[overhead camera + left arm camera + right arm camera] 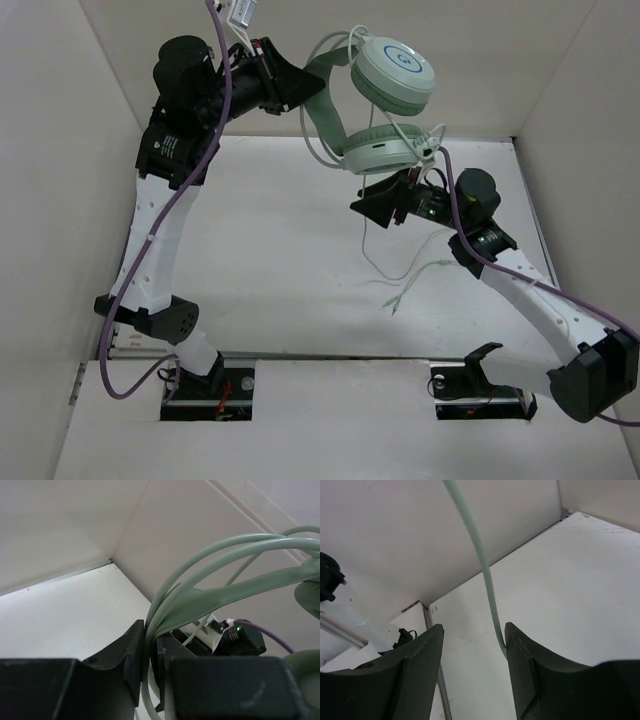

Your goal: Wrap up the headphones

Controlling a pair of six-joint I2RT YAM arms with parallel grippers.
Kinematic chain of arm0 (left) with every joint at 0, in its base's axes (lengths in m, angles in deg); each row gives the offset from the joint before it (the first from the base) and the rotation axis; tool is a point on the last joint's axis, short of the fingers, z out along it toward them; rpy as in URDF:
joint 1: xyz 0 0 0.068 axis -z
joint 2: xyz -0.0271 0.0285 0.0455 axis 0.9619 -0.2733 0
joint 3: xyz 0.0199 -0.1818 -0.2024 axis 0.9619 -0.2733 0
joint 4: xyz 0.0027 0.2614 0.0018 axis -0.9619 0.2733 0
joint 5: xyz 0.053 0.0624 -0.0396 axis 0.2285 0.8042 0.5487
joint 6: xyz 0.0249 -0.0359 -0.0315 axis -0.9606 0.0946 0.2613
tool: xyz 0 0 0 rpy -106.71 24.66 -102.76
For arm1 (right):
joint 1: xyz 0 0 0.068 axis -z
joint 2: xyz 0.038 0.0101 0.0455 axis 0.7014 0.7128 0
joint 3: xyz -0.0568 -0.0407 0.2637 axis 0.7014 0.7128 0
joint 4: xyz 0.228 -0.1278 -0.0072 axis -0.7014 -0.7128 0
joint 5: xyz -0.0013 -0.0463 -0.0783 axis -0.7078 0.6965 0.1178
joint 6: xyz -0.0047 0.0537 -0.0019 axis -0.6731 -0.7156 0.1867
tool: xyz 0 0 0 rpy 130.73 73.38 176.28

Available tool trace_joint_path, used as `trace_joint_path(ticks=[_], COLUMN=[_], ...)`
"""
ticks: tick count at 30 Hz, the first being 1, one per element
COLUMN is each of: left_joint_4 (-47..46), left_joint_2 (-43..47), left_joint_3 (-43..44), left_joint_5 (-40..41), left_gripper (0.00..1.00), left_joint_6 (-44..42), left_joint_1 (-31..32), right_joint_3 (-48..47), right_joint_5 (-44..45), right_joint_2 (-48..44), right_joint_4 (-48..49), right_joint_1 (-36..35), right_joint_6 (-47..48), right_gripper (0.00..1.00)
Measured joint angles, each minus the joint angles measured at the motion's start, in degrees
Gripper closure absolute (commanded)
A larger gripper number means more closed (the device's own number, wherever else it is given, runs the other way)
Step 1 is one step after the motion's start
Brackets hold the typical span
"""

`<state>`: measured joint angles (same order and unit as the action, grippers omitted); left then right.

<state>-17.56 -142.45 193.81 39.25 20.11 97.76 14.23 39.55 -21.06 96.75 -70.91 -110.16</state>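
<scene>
**Headphones (385, 100) held aloft above the table (270, 260); wrap judged part-done, cord (405, 270) tail trailing down loose.**

Left gripper (298, 88) pinched shut on the headband (235, 592) with the band's thin frame tubes bunched between its fingers. Right gripper (474, 642) spread wide just under the lower earcup, gripping nothing, cord merely brushing the inner face of one finger. Risks, as judged: headband sliding free on any easing of the left pinch, the whole item hanging from that hold alone; cord escaping the gaping right jaws before closure; loose tail snagging on the right arm. Top view only: both earcups, tail end, arm layout. Left wrist view only: headband strap and frame tubes packed between the fingers. Right wrist view only: jaw gap and one-sided cord contact.
</scene>
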Motion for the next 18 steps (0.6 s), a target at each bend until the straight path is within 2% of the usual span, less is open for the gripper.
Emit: trace_joint_path(ticks=[12, 18], left_joint_4=[-1.3, -2.2], left_joint_2=[-1.1, -1.3], left_joint_3=[2.9, 2.9], left_joint_5=[0.5, 1.4], left_gripper=[1.0, 1.0], left_joint_6=[2.6, 4.1], left_joint_1=[-1.7, -2.8], right_joint_3=[7.1, 7.4], right_joint_5=[-0.9, -3.0], right_joint_2=[0.1, 1.7], right_joint_4=[7.5, 9.6], right_joint_1=[-7.9, -11.1], right_joint_6=[-3.5, -3.5], right_gripper=[0.5, 0.54])
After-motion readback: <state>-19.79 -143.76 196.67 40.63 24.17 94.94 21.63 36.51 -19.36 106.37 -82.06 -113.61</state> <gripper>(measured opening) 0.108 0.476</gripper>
